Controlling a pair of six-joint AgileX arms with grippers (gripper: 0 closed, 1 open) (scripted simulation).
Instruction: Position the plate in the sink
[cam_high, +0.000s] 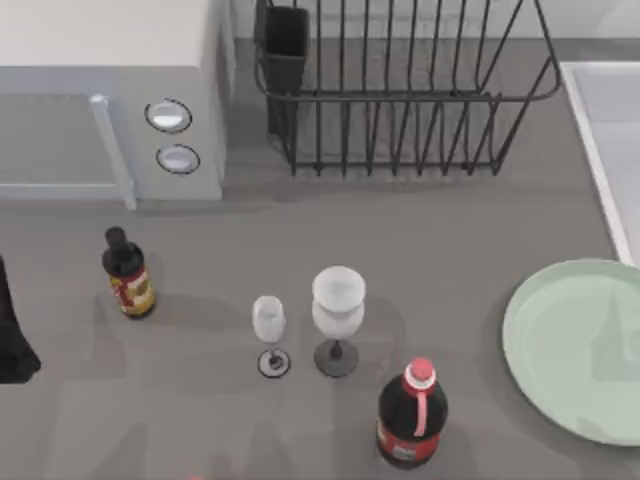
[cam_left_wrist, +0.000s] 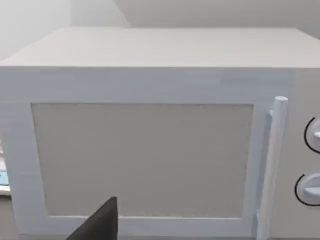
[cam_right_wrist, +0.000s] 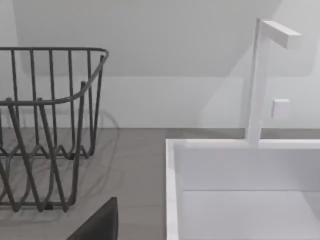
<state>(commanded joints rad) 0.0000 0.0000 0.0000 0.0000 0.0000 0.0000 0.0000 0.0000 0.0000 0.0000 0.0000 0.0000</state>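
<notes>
The pale mint-green plate lies flat on the grey counter at the right, cut off by the top view's right edge. Behind it, at the far right, is the sink, a white basin with a raised rim. In the right wrist view the sink lies just ahead, with a white tap behind it. A dark part of my right gripper juts in at that view's edge, apart from the sink. My left arm is parked at the table's left edge, and its gripper faces the microwave.
A black wire dish rack stands at the back middle, left of the sink. A white microwave takes the back left. A small dark bottle, two wine glasses and a cola bottle stand toward the front.
</notes>
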